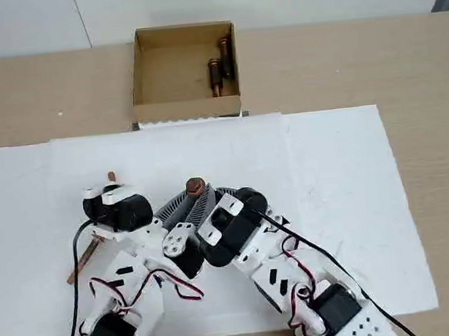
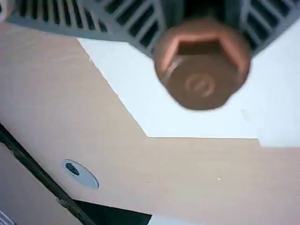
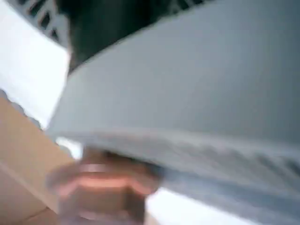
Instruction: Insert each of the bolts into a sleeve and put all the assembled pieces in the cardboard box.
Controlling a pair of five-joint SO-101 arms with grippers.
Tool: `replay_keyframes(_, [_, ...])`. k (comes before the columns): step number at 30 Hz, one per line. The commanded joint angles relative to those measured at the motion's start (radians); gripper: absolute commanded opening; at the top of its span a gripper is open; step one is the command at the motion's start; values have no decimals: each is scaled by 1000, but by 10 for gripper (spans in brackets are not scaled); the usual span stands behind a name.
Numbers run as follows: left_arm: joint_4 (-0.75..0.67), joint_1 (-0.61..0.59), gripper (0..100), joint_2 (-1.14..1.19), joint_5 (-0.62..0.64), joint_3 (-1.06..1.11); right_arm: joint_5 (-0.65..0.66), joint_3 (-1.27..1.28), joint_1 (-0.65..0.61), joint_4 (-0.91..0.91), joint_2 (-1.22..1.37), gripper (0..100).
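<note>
While the left pincer [image 2: 204, 16] is clamping a bolt [image 2: 201, 70] over the paper [image 1: 335, 174], the right pincer [image 1: 211, 197] is sitting alongside, its opening impossible to tell.

The high view looks down over the worktop [image 1: 419, 56] from the arms' edge; both wrist views (very near, angled downward) share one copper bolt head [image 2: 201, 70].

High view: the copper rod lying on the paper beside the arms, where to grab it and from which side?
Take the copper rod at its exposed stretch, from straight above, fingers closing across its length. It is thin and lies flat and slanted on the white paper. Its far end runs under an arm, so likely only that stretch is free.
</note>
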Motion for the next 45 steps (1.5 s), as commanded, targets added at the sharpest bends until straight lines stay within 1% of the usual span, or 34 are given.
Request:
replay_keyframes(1, [23, 23, 136, 3, -48, -1, 8, -17, -2, -47, -7, 3])
replay_keyframes(4, [23, 23, 175, 3, -78, -1, 8, -15, -1, -45, -7, 3])
replay_keyframes(8, [23, 21, 176, 3, -91, -2, 8, -14, 1, -45, -7, 3])
replay_keyframes(10, [21, -6, 176, 3, -95, -5, 8, -14, 1, -45, -7, 3])
replay_keyframes(15, [21, -91, 177, 3, -176, -7, 8, -12, 1, -45, -7, 3])
replay_keyframes(17, [21, -104, 177, 3, -196, -7, 8, -9, 1, -45, -5, 3])
replay_keyframes(21, [21, -103, 177, 3, -203, -8, 8, 12, 1, -45, -5, 3])
replay_keyframes(31, [23, -110, 172, 3, -206, -105, 8, 15, 2, -45, -5, 3])
replay_keyframes(32, [23, -117, 167, 3, -219, -124, 8, 15, 2, -45, -5, 3])
replay_keyframes(34, [18, -150, 126, 3, -261, -153, 8, 14, 13, -45, -5, 3])
replay_keyframes(37, [17, -212, 13, 0, -344, -173, 3, 14, 62, -45, -5, 3])
replay_keyframes(38, [17, -235, 2, -2, -377, -173, 3, 14, 85, -44, -5, 3])
replay_keyframes(39, [18, -262, 14, -2, -414, -171, 3, 14, 110, -38, -5, 3])
replay_keyframes(42, [21, -345, 5, 2, -517, -147, -2, 11, 186, 33, -5, 3])
replay_keyframes(45, [23, -430, 6, -2, -603, -64, -71, 6, 268, 125, -5, 3])
